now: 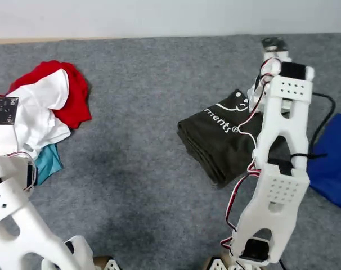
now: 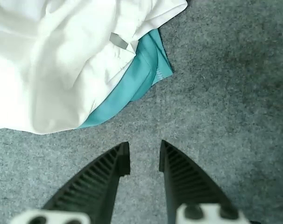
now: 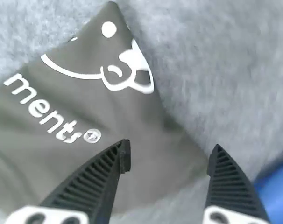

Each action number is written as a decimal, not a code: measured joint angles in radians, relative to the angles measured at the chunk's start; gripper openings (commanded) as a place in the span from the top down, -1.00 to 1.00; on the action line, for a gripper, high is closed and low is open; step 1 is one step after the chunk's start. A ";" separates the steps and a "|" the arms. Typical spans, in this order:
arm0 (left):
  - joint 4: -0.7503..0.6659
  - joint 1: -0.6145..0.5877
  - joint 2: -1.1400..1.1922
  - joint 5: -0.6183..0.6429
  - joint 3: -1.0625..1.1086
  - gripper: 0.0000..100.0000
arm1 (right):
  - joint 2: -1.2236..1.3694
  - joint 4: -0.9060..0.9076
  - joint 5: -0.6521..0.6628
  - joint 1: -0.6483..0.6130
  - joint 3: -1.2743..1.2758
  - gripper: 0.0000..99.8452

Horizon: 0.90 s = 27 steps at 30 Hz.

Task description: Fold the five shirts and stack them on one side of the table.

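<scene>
Right gripper (image 3: 172, 151) hangs wide open and empty, one finger over the folded dark shirt (image 3: 62, 140), the other over bare grey table (image 1: 137, 169) just past the shirt's edge. So the jaws straddle that edge, with the cloth lying directly beneath and away to one side of the gripper. In the high view the dark shirt sits right of centre, under the right arm, its stacked folds facing the middle of the table. The blue shirt (image 1: 333, 157) lies just beyond it at the table's right edge, folded by the look of it, and this arm is clearly the nearer one.

Over on the left, the left gripper (image 2: 144, 154) is open only a narrow gap, holding nothing, above bare table. Straight ahead of its tips lies the white shirt (image 2: 53, 60), with a teal shirt (image 2: 141, 70) poking out beneath and a red shirt (image 1: 75, 95) behind. That pile is the left arm's reach.
</scene>
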 measured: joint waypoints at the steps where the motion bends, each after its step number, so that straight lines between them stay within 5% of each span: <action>1: 0.000 0.000 0.000 0.000 0.000 0.77 | -0.009 0.029 -0.060 -0.006 0.000 0.46; 9: -0.011 0.000 0.000 0.000 0.000 0.77 | -0.018 0.160 -0.545 -0.101 -0.002 0.45; 14: -0.012 0.000 0.000 0.000 0.000 0.77 | -0.018 0.160 -0.753 -0.149 -0.002 0.19; 20: -0.012 0.000 0.000 0.000 0.000 0.77 | 0.054 0.160 -0.914 -0.175 -0.002 0.08; 27: -0.012 0.000 0.000 0.000 0.000 0.77 | 0.198 0.138 -0.950 -0.180 -0.002 0.09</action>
